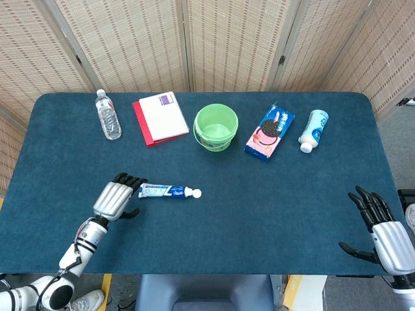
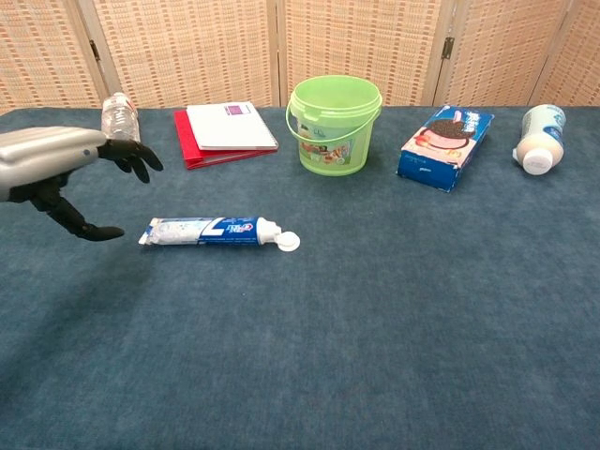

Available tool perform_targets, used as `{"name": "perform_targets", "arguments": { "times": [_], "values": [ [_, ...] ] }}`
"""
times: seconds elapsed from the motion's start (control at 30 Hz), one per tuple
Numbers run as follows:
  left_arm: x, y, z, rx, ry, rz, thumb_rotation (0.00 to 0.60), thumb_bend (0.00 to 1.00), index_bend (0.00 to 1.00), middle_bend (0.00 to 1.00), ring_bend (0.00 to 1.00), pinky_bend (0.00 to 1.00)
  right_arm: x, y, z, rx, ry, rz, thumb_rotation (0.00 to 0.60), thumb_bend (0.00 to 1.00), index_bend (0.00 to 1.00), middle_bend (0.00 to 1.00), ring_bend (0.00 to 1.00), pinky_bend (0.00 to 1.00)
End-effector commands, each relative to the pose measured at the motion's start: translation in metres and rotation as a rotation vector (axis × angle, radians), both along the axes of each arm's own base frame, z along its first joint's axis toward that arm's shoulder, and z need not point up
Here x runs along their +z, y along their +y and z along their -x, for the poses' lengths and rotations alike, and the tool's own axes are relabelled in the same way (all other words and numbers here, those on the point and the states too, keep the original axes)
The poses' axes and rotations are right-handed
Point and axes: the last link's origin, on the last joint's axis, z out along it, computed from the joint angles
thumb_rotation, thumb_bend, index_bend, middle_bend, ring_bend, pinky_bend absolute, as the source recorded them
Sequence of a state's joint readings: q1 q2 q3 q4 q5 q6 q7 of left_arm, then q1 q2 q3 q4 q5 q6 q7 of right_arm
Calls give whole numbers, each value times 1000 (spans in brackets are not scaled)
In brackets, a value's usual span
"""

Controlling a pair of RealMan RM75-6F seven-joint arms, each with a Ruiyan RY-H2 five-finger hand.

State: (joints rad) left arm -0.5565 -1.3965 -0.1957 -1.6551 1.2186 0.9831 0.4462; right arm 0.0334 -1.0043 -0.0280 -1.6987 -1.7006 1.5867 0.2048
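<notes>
Left hand: the silver left hand (image 1: 115,198) with black fingers (image 2: 131,157) hovers over the worktop just beside the flat end of the tube; the fingers are spread apart and hold nothing.
Toothpaste: the blue-and-white toothpaste tube (image 1: 166,191) lies flat on the dark blue cloth worktop (image 1: 259,207), white cap pointing away from the left hand (in the chest view the thumb sits just short of the tube's crimped end).
Right hand: the silver right hand (image 1: 384,234) is at the near right edge of the worktop, well apart from everything, fingers splayed and empty.
Back row: a clear plastic water bottle (image 1: 107,115) lying down, a red-and-white spiral notebook (image 1: 160,118), a light green plastic bucket (image 1: 216,126) standing upright, a blue cookie box (image 1: 270,131) and a white bottle (image 1: 313,130) lying on its side.
Behind: woven folding screens (image 1: 227,39).
</notes>
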Motion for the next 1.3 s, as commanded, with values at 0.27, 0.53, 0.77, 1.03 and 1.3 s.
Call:
{"name": "perform_targets", "arguments": {
  "times": [0.27,0.53,0.77,1.03,1.3],
  "values": [
    [-41,19,-11,43,26,41,600,286,233,280,239,189,0,-2,1,-6,3,0,600,0,0,0,0,0],
    [-65,32,-24,71,34,52,600,345,287,293,267,209,0,-3,3,-13,3,2,600,0,0,0,0,0],
    [-78,38,-31,72,33,43,600,357,317,333,306,220,2,-3,5,-18,3,7,600,0,0,0,0,0],
    [-88,42,-31,77,55,44,600,356,324,339,310,221,3,-3,7,-22,2,12,599,0,0,0,0,0],
    [-94,45,-34,71,24,30,600,356,382,390,357,240,4,-2,8,-26,3,15,600,0,0,0,0,0]
  ]
}}
